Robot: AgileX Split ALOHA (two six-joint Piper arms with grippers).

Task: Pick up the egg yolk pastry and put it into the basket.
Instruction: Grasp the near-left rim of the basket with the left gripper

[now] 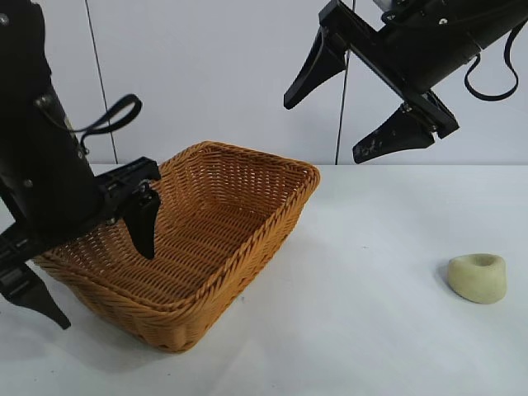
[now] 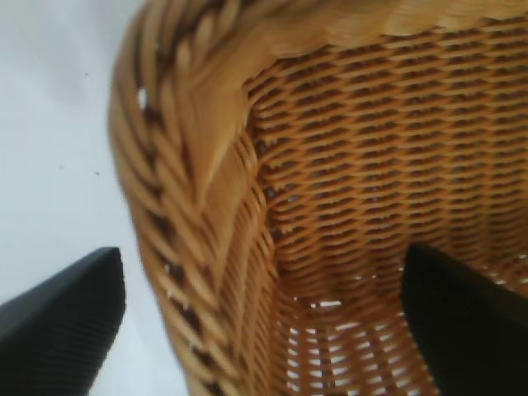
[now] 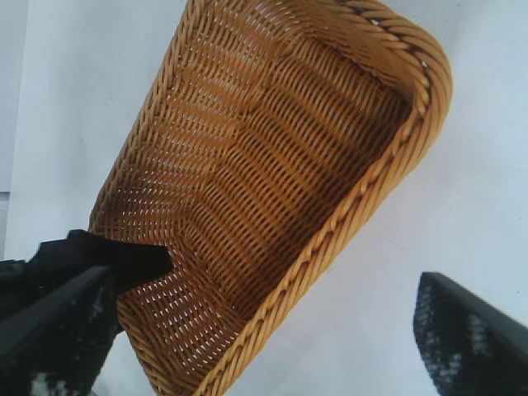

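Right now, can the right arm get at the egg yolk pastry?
Probably yes. The egg yolk pastry lies alone on the bare table, well apart from the basket. The right gripper hangs open above, nothing between them. The left gripper straddles the basket's rim.

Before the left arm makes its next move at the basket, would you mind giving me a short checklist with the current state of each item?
1. Left claw open: ok, the jaws stand wide.
2. Left claw placed on the basket: ok, one finger is inside the wall and one outside, straddling the rim at the left end.
3. Basket empty and upright: ok, nothing lies inside it.
4. Egg yolk pastry free to pick: ok, it sits alone on the table, far to the right of the basket.
5. Right claw open: ok, held high in the air, nothing in it.
6. Rim contact with the left fingers: cannot tell.
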